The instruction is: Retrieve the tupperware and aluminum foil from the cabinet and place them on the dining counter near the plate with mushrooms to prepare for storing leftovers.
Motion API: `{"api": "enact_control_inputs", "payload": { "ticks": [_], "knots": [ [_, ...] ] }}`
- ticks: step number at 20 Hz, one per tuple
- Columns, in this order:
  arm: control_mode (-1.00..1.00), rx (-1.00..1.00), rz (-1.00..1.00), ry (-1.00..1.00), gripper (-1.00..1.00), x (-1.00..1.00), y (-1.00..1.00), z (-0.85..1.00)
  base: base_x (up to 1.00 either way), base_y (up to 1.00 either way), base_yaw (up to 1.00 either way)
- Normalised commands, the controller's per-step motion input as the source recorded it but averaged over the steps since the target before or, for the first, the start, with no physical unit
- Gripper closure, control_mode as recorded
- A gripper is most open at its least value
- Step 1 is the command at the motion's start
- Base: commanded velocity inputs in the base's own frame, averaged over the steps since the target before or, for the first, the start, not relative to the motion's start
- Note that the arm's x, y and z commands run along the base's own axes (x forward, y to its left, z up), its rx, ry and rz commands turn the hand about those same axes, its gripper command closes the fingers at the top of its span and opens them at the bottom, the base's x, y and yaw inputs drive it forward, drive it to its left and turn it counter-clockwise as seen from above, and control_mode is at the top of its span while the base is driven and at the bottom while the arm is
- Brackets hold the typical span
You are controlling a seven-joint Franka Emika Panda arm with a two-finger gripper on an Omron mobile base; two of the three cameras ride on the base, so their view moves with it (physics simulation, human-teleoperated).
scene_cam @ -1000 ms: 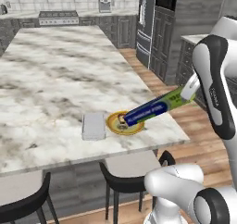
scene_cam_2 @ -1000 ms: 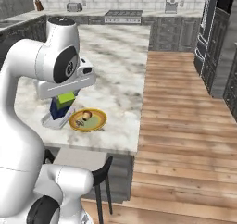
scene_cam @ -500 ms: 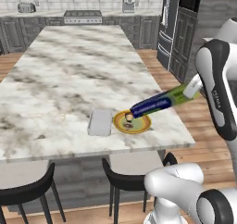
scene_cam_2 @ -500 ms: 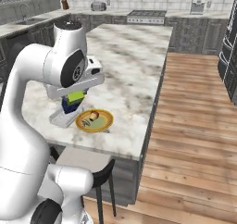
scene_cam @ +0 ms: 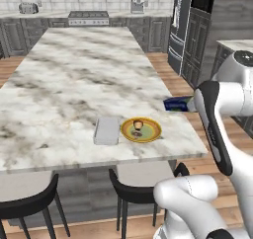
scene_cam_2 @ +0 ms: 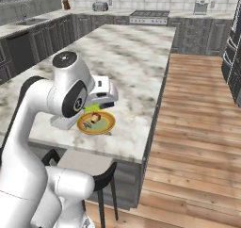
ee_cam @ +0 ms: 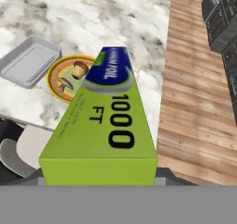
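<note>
Inventory, as I count it:
- Aluminum foil (ee_cam: 109,121) carton: one, blue with a yellow-green end.
- Tupperware (scene_cam: 107,130): one flat pale container on the tabletop (scene_cam: 74,75).
- Yellow plate (scene_cam: 141,130): one.
- Mushrooms (ee_cam: 79,70) on that plate: two in my hand view, one upright, one lying.
- Black stools (scene_cam: 136,193): two at the near edge.
- Toaster (scene_cam_2: 100,6): one on the far counter.
- Knife block (scene_cam_2: 65,4): one.

On the counter (scene_cam: 74,75), near its front edge, the tupperware (scene_cam: 107,130) lies just left of the plate (scene_cam: 141,130) (a mushroom (scene_cam: 138,126) sits on it). The foil carton (ee_cam: 106,121) hangs above the plate's right side. Stools (scene_cam: 133,193) stand below.
</note>
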Motion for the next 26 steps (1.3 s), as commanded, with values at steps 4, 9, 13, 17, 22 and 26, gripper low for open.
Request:
{"api": "enact_control_inputs", "payload": {
  "ticks": [4,9,13,17,22,26],
  "knots": [
    [-1.0,0.18,-0.1,0.08,1.0,0.5,-0.45,-0.26,0.0,0.0,0.0],
    [-1.0,0.09,-0.05,0.1,1.0,0.48,-0.08,-0.29,0.0,0.0,0.0],
    [-1.0,0.0,-0.16,0.02,1.0,0.42,0.0,-0.32,0.0,0.0,0.0],
    [-1.0,0.0,-0.21,0.0,1.0,0.38,0.0,-0.52,0.0,0.0,0.0],
    [-1.0,0.0,-0.01,0.0,1.0,0.35,0.02,-0.78,0.0,0.0,0.0],
    [-1.0,0.0,0.0,0.0,1.0,0.41,0.02,-0.81,0.0,0.0,0.0]
  ]
}}
